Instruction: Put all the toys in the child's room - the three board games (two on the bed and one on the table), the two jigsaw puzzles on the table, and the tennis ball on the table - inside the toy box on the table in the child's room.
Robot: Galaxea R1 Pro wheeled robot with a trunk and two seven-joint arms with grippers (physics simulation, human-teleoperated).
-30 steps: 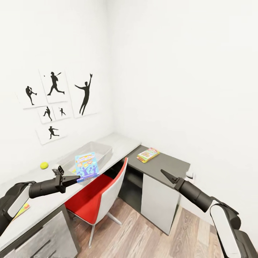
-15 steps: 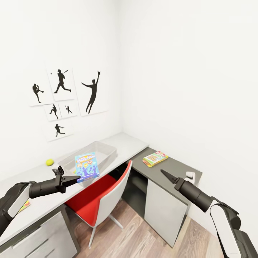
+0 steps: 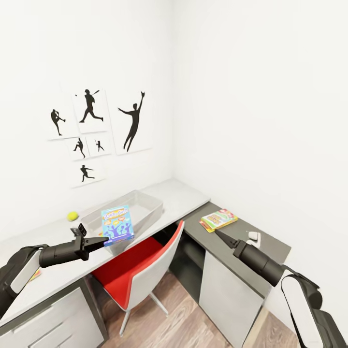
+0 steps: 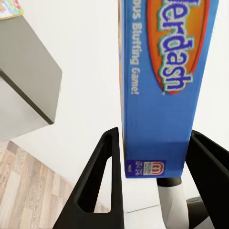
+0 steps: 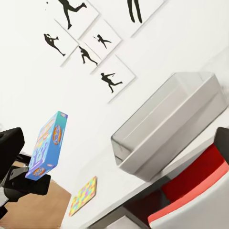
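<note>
Blue board game (image 3: 117, 225) stands clamped upright in the left gripper (image 3: 100, 240), near the toy box (image 3: 126, 212).

View has swung left to right: black silhouette wall pictures (image 3: 96, 130), light grey sloped-wall toy box (image 3: 126, 213), small yellow-green tennis ball (image 3: 72, 215) and yellow-red-green printed game box (image 3: 219, 219) all sit further right in frame; more dark desk top visible.
</note>
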